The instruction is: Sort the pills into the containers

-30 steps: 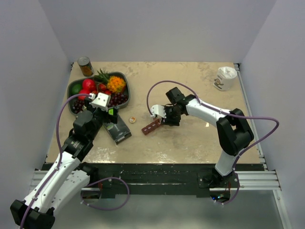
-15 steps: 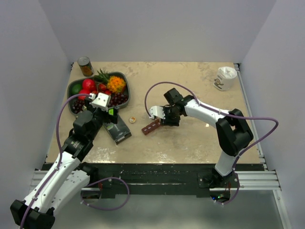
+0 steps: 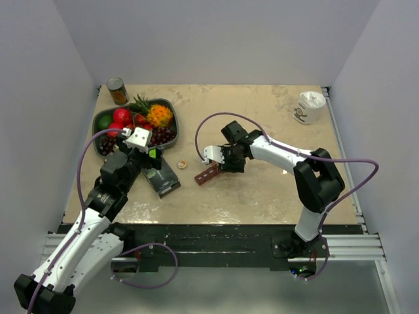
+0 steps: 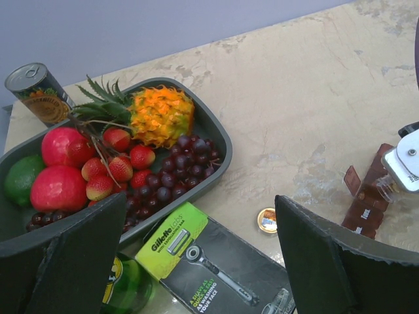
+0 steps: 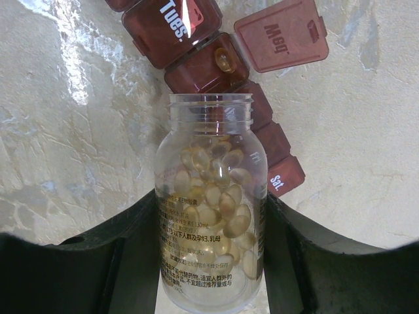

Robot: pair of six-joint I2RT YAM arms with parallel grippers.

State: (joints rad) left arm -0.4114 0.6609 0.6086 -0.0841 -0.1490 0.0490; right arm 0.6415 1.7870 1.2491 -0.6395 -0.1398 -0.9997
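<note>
My right gripper (image 5: 211,204) is shut on a small clear uncapped bottle (image 5: 211,261) full of yellowish pills (image 5: 219,196). The bottle's mouth points at the containers (image 5: 171,29), a dark red strip of day-marked compartments lying just beyond it. The Wed lid (image 5: 281,34) stands open and one pill (image 5: 224,61) lies in that compartment. From above, the right gripper (image 3: 220,159) hangs over the upper end of the containers (image 3: 205,175). My left gripper (image 4: 200,245) is open, with nothing between its fingers, over a razor package (image 4: 216,268).
A dark bowl (image 3: 99,118) of fruit sits at the back left, with a tin can (image 3: 117,91) behind it. A white cup (image 3: 309,107) stands at the back right. The small round bottle cap (image 3: 182,164) lies between the razor package (image 3: 162,178) and the containers. A green bottle (image 4: 124,288) lies under the left gripper.
The right gripper has shifted slightly left with the bottle, staying over the containers. The left arm has not moved.
</note>
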